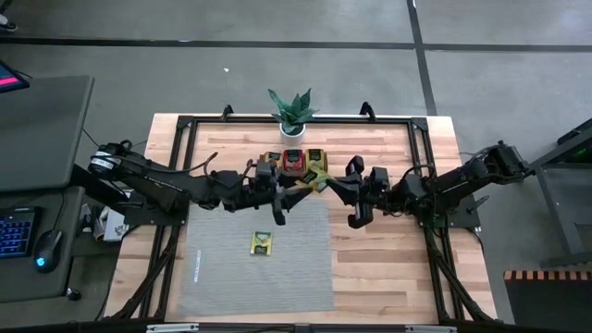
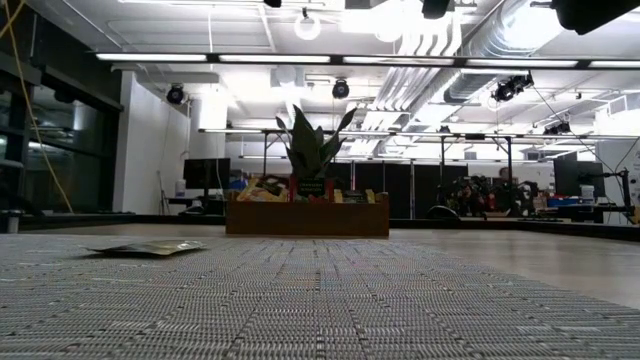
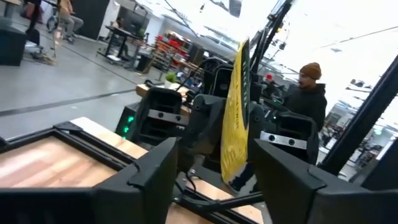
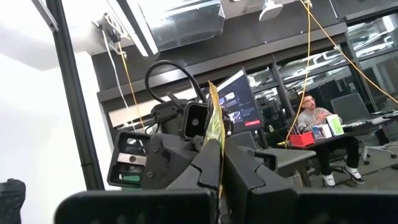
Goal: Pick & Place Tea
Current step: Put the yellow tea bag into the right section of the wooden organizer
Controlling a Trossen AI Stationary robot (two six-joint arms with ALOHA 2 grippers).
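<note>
Sachet (image 1: 264, 243), yellow-green, lies flat on the grey mat (image 1: 222, 277) at six o'clock. Above the bench (image 1: 388, 268) centre, both arms reach inward: left pincer (image 1: 294, 192) fingers apart around a yellow sachet (image 1: 318, 178), right pincer (image 1: 326, 179) clamped on it.

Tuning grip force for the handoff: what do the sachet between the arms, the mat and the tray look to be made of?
The yellow sachet looks like thin printed paper or foil, flat and slightly bowed. The grey mat shows a coarse woven rib, probably vinyl or fabric, matte. The tray looks like brown wood, plain and unglossy.
</note>
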